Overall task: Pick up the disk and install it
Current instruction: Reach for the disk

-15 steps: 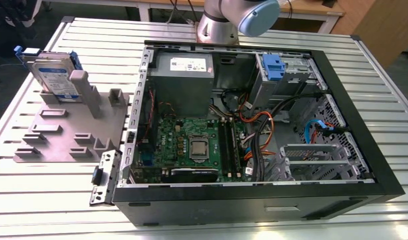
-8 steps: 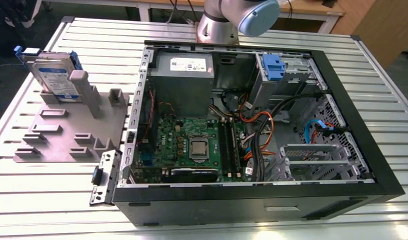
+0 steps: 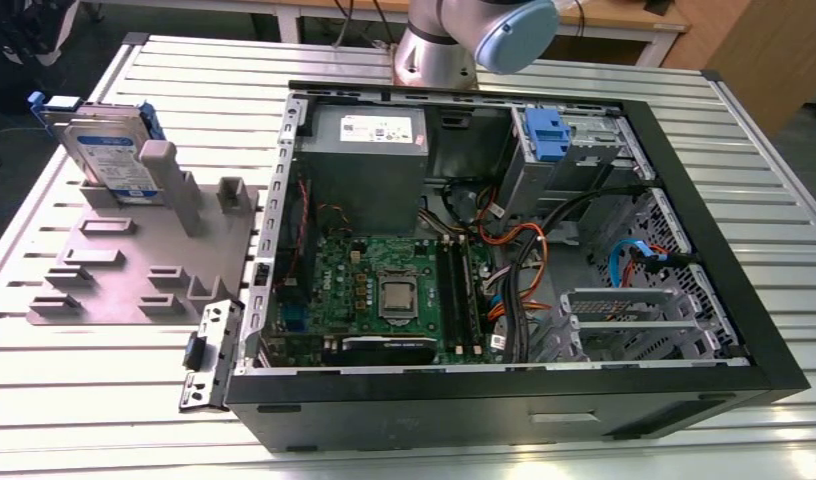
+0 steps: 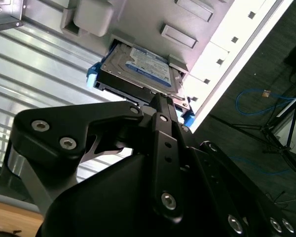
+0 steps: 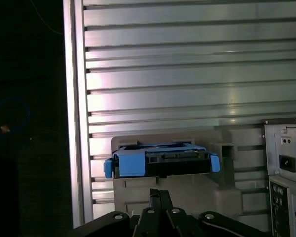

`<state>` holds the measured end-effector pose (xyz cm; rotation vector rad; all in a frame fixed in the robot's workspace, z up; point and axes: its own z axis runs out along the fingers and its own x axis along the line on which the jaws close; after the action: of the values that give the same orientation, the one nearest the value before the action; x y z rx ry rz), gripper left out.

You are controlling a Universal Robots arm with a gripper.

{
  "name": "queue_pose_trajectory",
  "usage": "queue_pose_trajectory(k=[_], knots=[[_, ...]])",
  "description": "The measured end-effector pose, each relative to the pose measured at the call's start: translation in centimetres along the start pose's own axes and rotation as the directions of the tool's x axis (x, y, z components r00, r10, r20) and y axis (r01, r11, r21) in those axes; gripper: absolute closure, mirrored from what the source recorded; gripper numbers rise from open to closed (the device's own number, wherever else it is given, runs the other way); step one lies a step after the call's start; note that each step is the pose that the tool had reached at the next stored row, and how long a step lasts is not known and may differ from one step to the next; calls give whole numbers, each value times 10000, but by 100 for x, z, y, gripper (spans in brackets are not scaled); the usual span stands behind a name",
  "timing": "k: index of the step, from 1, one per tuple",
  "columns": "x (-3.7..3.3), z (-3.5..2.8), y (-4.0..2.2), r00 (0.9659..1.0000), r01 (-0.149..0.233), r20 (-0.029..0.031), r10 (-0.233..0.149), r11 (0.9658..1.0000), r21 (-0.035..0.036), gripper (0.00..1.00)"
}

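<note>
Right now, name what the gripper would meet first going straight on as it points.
Probably the disk, standing in the grey holder: in both wrist views the gripper points at its near edge. The gap between them is hard to judge.

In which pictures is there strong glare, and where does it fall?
First wrist view: bright glare on the table slats beyond the disk; second wrist view: the table slats streak white, the gripper stays dark; exterior view: white glare on the table slats at the left and along the front edge.

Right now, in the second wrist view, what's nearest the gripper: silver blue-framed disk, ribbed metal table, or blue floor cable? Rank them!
1. Silver blue-framed disk, just ahead of the gripper.
2. Ribbed metal table, under the disk.
3. Blue floor cable, beyond the table.
</note>
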<state>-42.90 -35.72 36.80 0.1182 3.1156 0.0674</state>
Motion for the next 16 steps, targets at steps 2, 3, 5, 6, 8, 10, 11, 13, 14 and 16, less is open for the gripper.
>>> queue_pose_trajectory(k=[2,3,5,6,8,10,11,13,14,16], knots=[[36,32,17,10000,-1,-5,1,10000,0,89],[51,48,25,10000,-1,-8,1,10000,-1,89],[77,80,38,10000,-1,-17,1,10000,1,89],[85,97,43,10000,-2,-22,2,10000,1,89],[94,128,43,10000,-1,-34,1,10000,2,89],[98,151,44,10000,-1,-52,1,10000,4,89],[100,162,45,10000,-3,-62,3,10000,4,89],[101,176,48,10000,-4,-84,4,10000,7,89],[101,177,48,10000,-4,-87,4,10000,8,89],[102,194,47,10000,-4,-87,4,10000,7,89]])
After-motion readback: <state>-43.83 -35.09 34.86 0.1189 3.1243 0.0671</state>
